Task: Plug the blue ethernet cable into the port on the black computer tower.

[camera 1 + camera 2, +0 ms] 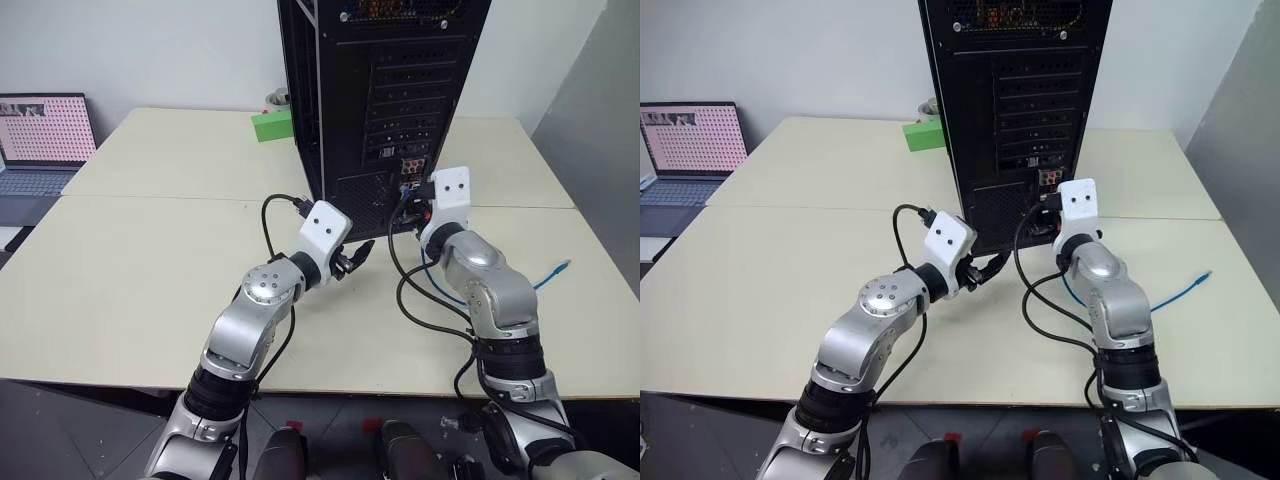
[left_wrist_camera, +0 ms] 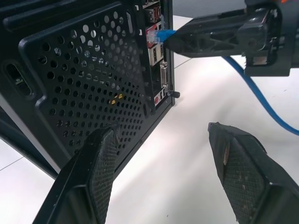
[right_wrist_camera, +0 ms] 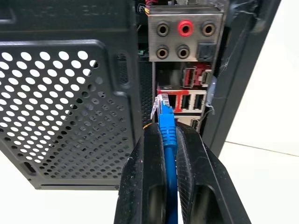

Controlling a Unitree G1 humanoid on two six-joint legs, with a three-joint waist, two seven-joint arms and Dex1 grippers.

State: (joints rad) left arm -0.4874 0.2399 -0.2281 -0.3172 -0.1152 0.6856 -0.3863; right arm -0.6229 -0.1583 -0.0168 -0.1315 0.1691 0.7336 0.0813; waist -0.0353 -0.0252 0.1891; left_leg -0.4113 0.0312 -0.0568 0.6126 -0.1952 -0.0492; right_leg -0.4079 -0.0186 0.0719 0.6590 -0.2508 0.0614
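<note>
Right gripper [image 3: 169,140], pinching the thin bright-blue ethernet cable [image 3: 166,126] plug-first along its fingers, faces the port [image 3: 164,99] at twelve o'clock on the tall black computer tower [image 3: 70,93]; left gripper [image 2: 168,154] is spread, idle.

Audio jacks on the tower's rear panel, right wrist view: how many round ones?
5 on the grey plate of the black computer tower: three in the upper row, the middle red; two below. The squarish socket beside them isn't counted.
</note>
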